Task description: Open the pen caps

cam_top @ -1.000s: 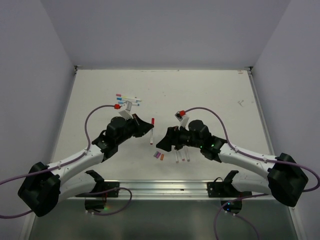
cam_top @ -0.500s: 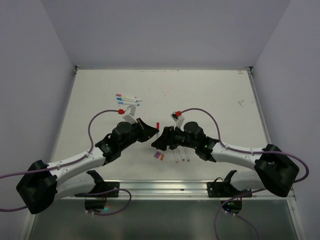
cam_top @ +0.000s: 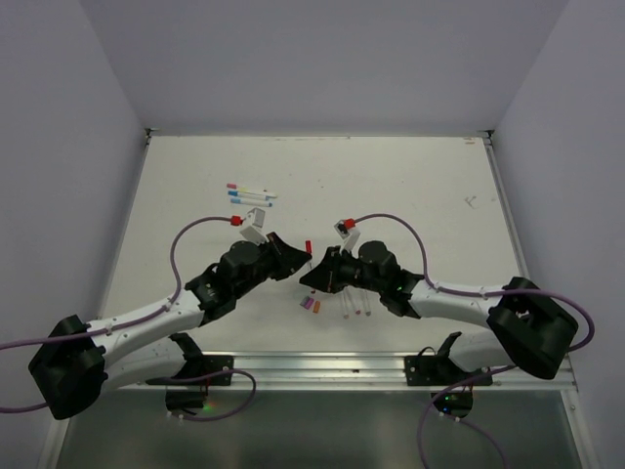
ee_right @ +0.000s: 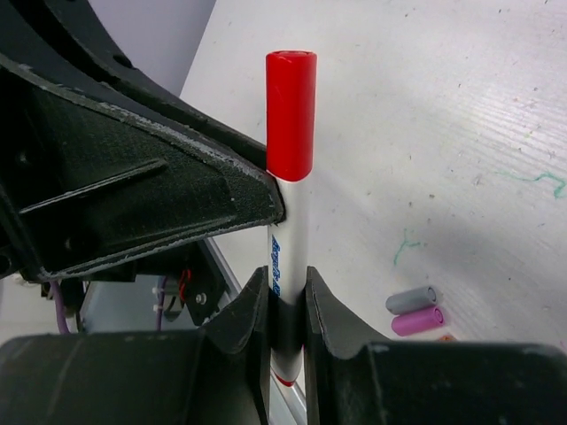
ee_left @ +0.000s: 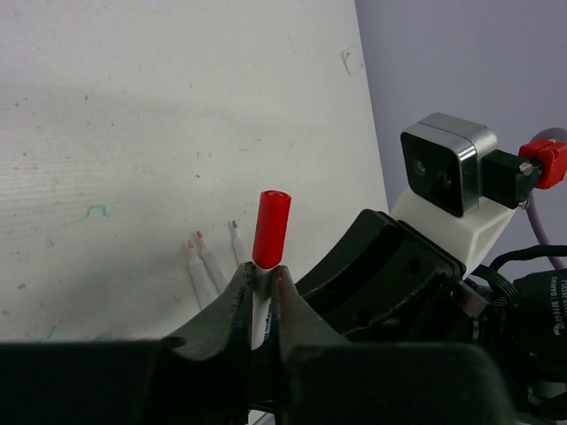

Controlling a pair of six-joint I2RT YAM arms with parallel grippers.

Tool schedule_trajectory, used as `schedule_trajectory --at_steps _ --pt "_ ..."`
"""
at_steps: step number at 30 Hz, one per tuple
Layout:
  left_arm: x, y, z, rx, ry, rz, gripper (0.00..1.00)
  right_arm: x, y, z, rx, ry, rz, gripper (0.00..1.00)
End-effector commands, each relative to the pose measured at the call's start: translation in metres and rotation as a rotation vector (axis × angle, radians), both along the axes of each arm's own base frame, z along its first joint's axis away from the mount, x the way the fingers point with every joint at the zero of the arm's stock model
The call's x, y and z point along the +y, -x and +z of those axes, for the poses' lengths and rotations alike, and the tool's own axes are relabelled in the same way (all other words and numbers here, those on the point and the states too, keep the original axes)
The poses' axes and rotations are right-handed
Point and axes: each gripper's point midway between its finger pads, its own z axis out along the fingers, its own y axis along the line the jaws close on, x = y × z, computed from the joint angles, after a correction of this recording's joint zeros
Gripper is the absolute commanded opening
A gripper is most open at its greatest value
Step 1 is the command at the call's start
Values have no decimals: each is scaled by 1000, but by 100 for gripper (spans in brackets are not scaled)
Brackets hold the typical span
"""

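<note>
Both hands meet over the near middle of the surface [cam_top: 410,186] and hold one pen [ee_right: 288,239] between them. The left hand [ee_left: 262,270] is clenched on the white barrel directly below the red cap [ee_left: 270,228], its two fingertips pinching the barrel from either side, with the cap standing clear above them at 12 o'clock. The right hand [ee_right: 286,288] is likewise clamped on the same barrel, lower down over the printed lettering. In its wrist view a left-hand finger presses the barrel at 10 o'clock, just under the cap. The red cap is seated on the barrel, and neither hand touches it. In the overhead view the cap shows as a small red mark at 12 o'clock from where the two hands meet. The loose caps [cam_top: 312,305], purple, pink and orange, lie close together on the surface at 6 o'clock from the hands. The uncapped pens [cam_top: 355,304], three white barrels side by side, lie just beside the caps, at 5 o'clock from the hands and partly under the right arm. The capped pens [cam_top: 250,195], three in a row with pink and blue caps, lie well apart at 11 o'clock.
</note>
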Motion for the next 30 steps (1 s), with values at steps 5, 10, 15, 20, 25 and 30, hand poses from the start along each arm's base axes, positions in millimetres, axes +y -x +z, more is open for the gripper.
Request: schedule_trajectory --at_steps 5,10,15,20,25,30 --pt "6 -16 21 -78 -66 56 36 -2 12 18 -28 -40 34 0" --pt "3 -19 23 -81 -73 53 39 -3 20 19 -13 -49 66 0" --pt "0 -19 26 -88 -63 43 38 -2 25 18 2 -58 91 0" --pt "-3 -19 27 -94 -65 27 31 1 29 21 3 -77 111 0" --pt "-4 -17 29 -102 -64 13 15 3 28 22 11 -87 113 0" --pt "-6 -14 27 -100 -75 -10 0 5 24 24 9 -81 105 0"
